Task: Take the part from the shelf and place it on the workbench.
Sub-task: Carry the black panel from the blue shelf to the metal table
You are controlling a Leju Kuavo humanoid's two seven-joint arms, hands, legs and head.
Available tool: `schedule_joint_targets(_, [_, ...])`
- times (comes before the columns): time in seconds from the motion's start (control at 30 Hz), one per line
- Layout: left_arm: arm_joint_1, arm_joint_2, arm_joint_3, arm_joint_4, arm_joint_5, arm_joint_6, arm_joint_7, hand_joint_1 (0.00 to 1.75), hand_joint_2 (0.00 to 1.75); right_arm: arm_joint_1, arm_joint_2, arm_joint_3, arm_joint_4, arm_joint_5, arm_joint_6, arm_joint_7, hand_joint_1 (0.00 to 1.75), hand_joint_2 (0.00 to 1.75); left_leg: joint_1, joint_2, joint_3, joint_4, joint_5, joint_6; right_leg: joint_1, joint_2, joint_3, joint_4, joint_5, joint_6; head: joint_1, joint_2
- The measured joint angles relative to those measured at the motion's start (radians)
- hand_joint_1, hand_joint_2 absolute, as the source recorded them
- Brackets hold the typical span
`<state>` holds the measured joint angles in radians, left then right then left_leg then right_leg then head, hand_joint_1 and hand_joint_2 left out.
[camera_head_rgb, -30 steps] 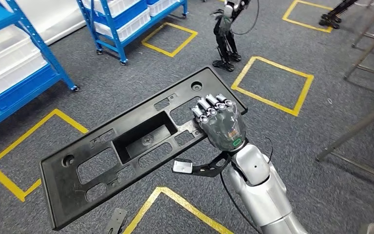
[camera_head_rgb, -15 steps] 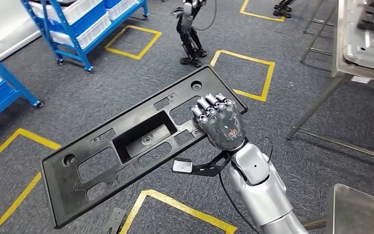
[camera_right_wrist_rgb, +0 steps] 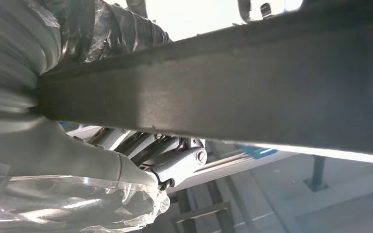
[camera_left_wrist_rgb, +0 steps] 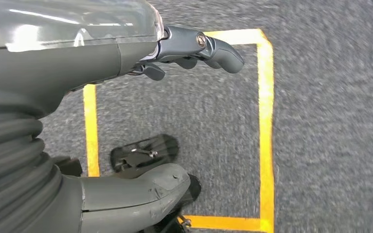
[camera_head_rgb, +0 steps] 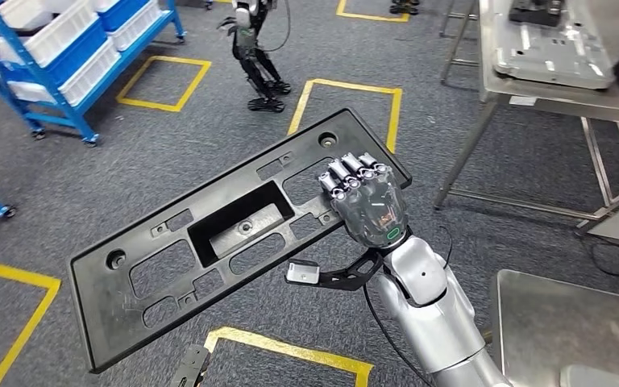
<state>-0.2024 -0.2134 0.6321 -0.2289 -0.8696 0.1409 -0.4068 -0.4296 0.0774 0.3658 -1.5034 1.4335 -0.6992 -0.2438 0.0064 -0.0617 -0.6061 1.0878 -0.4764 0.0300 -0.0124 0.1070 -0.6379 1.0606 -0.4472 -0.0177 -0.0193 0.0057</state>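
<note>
My right hand sits at the centre of the head view, fingers curled over the right end of the part, a long black plastic panel full of cut-outs. The panel runs tilted from lower left up to centre right, carried in the air above the grey carpet. In the right wrist view its dark edge crosses the whole frame, and my fingers lie over its upper face, so I'm clamping it from both faces.

My left hand hangs over the carpet with yellow tape lines beneath it; thumb and fingers stand apart, nothing between them.

Upper right of the head view: a metal workbench on thin legs with a grey tray on it. Lower right corner, another steel table. Upper left, a blue shelf with white bins. Top centre, another robot's dark legs stand by a yellow square.
</note>
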Motion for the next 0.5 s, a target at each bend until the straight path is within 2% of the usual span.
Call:
schedule_joint_targets(0.03, [0.001,0.001,0.001,0.0,0.001,0.001,-0.001,0.0,1.75,0.001,0.0,0.0,0.0,0.0,0.0,0.0,1.75,1.75,-0.002,-0.02,0.014,-0.032,0.009,0.006,-0.004,0.011,-0.003,0.0,0.002,0.004,0.0,0.0])
schedule_joint_targets(0.07, [0.001,0.002,0.002,0.0,0.001,0.003,-0.002,0.0,1.75,0.002,0.0,0.0,-0.001,0.0,0.0,0.0,1.75,1.75,-0.004,-0.028,0.02,-0.043,0.008,0.01,-0.009,0.023,-0.006,-0.002,0.006,0.01,0.0,0.0])
schedule_joint_targets(0.13, [0.0,0.002,0.002,0.0,0.001,0.005,-0.004,0.0,1.75,0.004,-0.001,0.0,-0.002,-0.001,0.0,0.0,1.75,1.75,-0.003,-0.008,0.029,-0.064,0.013,0.012,-0.013,0.044,-0.01,-0.009,0.013,0.024,-0.001,0.0])
schedule_joint_targets(0.17, [-0.003,0.0,0.002,0.0,0.001,0.006,-0.004,0.0,1.75,0.004,-0.002,0.0,-0.004,-0.001,0.0,0.0,1.75,1.75,0.0,0.005,0.036,-0.08,0.018,0.012,-0.009,0.032,-0.012,-0.01,0.012,0.029,-0.001,0.0])
schedule_joint_targets(0.2, [-0.005,-0.001,0.002,0.0,0.001,0.007,-0.005,0.0,1.75,0.004,-0.002,0.0,-0.006,-0.001,0.0,0.0,1.75,1.75,0.003,0.021,0.043,-0.096,0.025,0.013,-0.004,0.003,-0.02,0.006,-0.002,0.033,0.001,0.0])
schedule_joint_targets(0.27, [-0.005,-0.003,0.003,0.0,0.001,0.009,-0.006,0.0,1.75,0.002,-0.004,0.0,-0.008,-0.002,0.0,0.001,1.75,1.75,0.003,0.052,0.049,-0.113,0.033,0.015,0.0,-0.07,-0.061,0.095,-0.058,0.037,0.003,0.0])
schedule_joint_targets(0.3, [-0.003,-0.003,0.003,0.0,0.001,0.01,-0.007,0.0,1.75,0.002,-0.005,0.0,-0.008,-0.002,0.0,0.001,1.75,1.75,0.002,0.067,0.049,-0.113,0.033,0.016,-0.002,-0.091,-0.089,0.155,-0.088,0.04,0.004,0.0])
schedule_joint_targets(0.33, [-0.001,-0.003,0.004,0.0,0.001,0.01,-0.006,0.0,1.75,0.003,-0.006,0.0,-0.008,-0.002,0.0,0.001,1.75,1.75,0.002,0.083,0.048,-0.11,0.032,0.015,-0.005,-0.097,-0.109,0.201,-0.103,0.044,0.004,0.0])
schedule_joint_targets(0.37, [0.0,-0.003,0.004,0.0,0.001,0.01,-0.006,0.0,1.75,0.005,-0.007,0.0,-0.008,-0.002,0.0,0.002,1.75,1.75,0.002,0.097,0.046,-0.106,0.029,0.014,-0.009,-0.101,-0.115,0.218,-0.101,0.048,0.004,0.0])
schedule_joint_targets(0.4, [0.001,-0.003,0.004,0.0,0.001,0.01,-0.006,0.0,1.75,0.007,-0.008,0.0,-0.008,-0.002,0.0,0.002,1.75,1.75,0.004,0.111,0.044,-0.101,0.026,0.012,-0.012,-0.106,-0.103,0.199,-0.082,0.053,0.004,0.0])
schedule_joint_targets(0.47, [0.001,-0.005,0.005,0.0,0.001,0.011,-0.006,0.0,1.75,0.007,-0.008,0.0,-0.009,-0.002,0.0,0.002,1.75,1.75,0.006,0.136,0.042,-0.086,0.015,0.003,-0.015,-0.135,-0.039,0.086,-0.029,0.058,0.004,0.0])
schedule_joint_targets(0.5, [0.0,-0.005,0.005,0.0,0.001,0.012,-0.006,0.0,1.75,0.006,-0.008,0.0,-0.009,-0.002,0.0,0.002,1.75,1.75,0.004,0.146,0.04,-0.076,0.008,-0.003,-0.014,-0.152,-0.011,0.034,-0.013,0.055,0.004,0.0])
